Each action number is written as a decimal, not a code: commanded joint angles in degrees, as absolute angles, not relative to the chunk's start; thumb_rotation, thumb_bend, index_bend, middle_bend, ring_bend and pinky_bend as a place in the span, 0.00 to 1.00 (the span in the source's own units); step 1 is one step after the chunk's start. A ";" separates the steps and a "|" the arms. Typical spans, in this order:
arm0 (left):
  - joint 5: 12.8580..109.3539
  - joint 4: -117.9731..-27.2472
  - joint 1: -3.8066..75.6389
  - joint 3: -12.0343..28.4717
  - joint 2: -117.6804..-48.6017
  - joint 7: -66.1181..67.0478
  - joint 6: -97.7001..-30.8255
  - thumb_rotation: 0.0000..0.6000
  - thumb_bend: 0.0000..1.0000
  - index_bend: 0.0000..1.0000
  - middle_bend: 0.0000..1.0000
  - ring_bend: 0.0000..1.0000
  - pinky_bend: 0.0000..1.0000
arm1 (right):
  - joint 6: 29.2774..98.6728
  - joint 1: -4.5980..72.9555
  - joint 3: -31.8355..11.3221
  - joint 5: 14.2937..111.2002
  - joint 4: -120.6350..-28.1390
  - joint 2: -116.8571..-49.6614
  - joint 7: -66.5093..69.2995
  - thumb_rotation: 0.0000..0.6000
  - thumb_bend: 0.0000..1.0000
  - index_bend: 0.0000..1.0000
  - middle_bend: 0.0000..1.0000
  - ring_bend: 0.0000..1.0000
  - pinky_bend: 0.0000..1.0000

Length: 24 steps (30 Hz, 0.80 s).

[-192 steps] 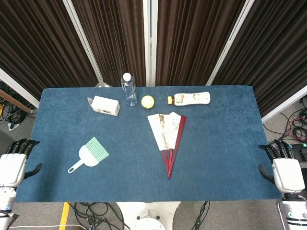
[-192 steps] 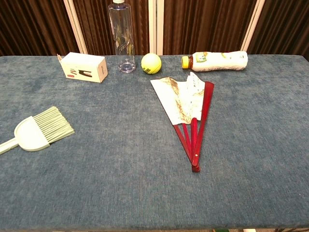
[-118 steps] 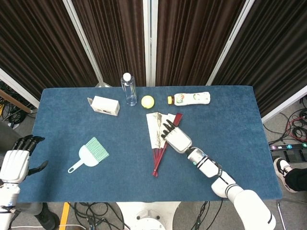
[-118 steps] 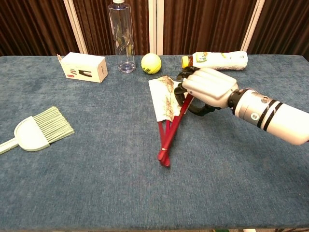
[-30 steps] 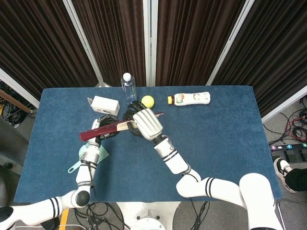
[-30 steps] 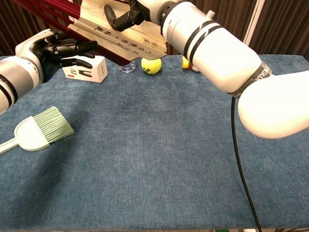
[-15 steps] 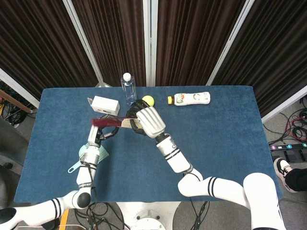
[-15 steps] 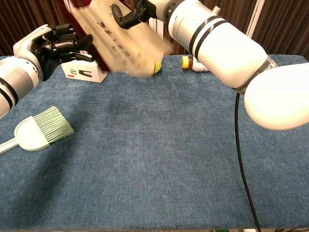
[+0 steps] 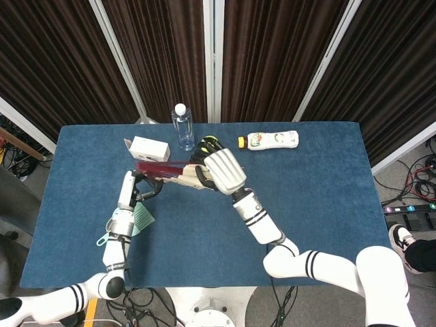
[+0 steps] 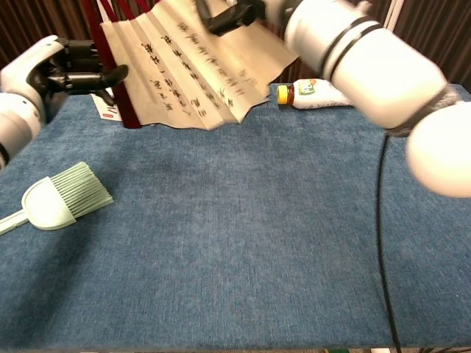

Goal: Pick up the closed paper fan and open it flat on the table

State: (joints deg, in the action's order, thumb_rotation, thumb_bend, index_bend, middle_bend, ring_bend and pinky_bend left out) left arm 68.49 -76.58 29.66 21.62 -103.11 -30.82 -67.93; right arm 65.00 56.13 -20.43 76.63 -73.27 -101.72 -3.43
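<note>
The paper fan is lifted above the back left of the table, partly spread, its cream paper with dark writing facing the chest camera and its red ribs at the left. My right hand grips its upper edge from the top of the chest view. In the head view the right hand sits over the fan. My left hand is at the fan's left end, fingertips reaching the red outer rib. Whether it grips the rib is unclear. The left hand is beside the fan's red edge.
A clear bottle, a tennis ball, a white box and a lying yellow-capped bottle line the table's back. A green hand brush lies at the front left. Blue cloth covers the table.
The fan has spread wider and tipped so its paper faces forward. My right hand moved up and to the right; my left hand stays at the fan's left end.
</note>
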 commanded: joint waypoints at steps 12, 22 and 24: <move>74.02 -75.84 27.07 16.19 -95.12 1.62 -78.41 1.00 0.36 0.68 0.69 0.55 0.45 | 70.25 48.47 -12.64 87.95 -88.01 -82.39 -16.92 1.00 0.72 0.61 0.48 0.25 0.14; 77.01 -77.35 27.92 14.92 -95.42 20.11 -83.53 1.00 0.36 0.67 0.68 0.55 0.45 | 71.79 45.32 -8.46 93.91 -92.86 -77.17 -27.48 1.00 0.72 0.59 0.48 0.25 0.09; 77.24 -77.47 28.09 14.69 -95.64 21.87 -83.69 1.00 0.35 0.67 0.68 0.55 0.45 | 72.77 44.78 -8.10 95.17 -92.01 -77.45 -28.24 1.00 0.72 0.59 0.48 0.25 0.09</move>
State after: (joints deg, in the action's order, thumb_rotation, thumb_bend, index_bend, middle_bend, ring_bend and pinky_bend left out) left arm 76.48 -77.05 27.81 15.21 -95.51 19.87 -82.72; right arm 72.06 45.32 -8.54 94.36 -92.44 -77.47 -27.60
